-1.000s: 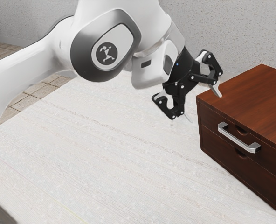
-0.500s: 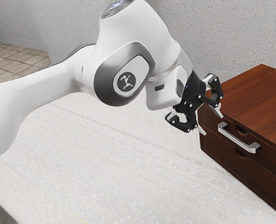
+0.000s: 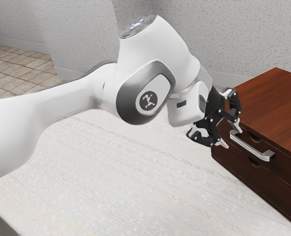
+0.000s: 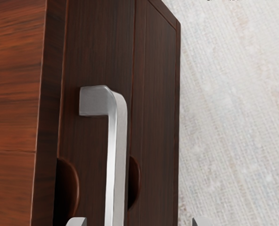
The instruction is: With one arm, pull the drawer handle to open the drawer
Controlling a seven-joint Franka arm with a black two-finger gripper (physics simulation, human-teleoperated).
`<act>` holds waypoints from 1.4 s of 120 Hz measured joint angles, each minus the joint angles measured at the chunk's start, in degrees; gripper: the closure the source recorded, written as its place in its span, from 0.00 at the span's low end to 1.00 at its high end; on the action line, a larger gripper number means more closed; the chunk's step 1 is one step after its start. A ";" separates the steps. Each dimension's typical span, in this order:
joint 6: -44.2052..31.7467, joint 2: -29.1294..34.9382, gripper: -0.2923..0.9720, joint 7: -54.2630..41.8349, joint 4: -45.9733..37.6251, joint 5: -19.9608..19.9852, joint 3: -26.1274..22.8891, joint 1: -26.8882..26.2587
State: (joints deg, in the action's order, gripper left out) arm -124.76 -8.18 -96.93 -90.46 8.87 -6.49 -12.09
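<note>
Since a second ago, the pincer [image 3: 231,136] has been brought across the desk [image 3: 111,187] to the handle [image 3: 253,147], where it is held spread apart astride the bar's nearer end, so that a grip can be closed. Behind it, the drawer [image 3: 285,169] is seen flush in the cabinet [image 3: 278,98], not yet opened.

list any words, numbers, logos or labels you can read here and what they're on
No words, numbers or brand names can be read anywhere in these views.
A white emblem on the dark round joint cap of the arm: a sign only, with no letters.
The wooden drawer cabinet and its metal handle: plain, with no label or marking.
</note>
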 joint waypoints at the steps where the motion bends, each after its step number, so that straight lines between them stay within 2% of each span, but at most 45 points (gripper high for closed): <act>1: -0.05 -0.04 0.58 0.04 0.00 0.03 0.00 -0.01; 83: -2.51 -3.33 0.61 2.20 0.51 0.37 -0.26 -1.00; 168: -4.27 -5.93 0.66 2.78 2.11 -1.20 -0.27 -1.00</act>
State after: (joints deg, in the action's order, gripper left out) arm -129.03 -14.11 -94.15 -88.35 7.67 -6.76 -13.09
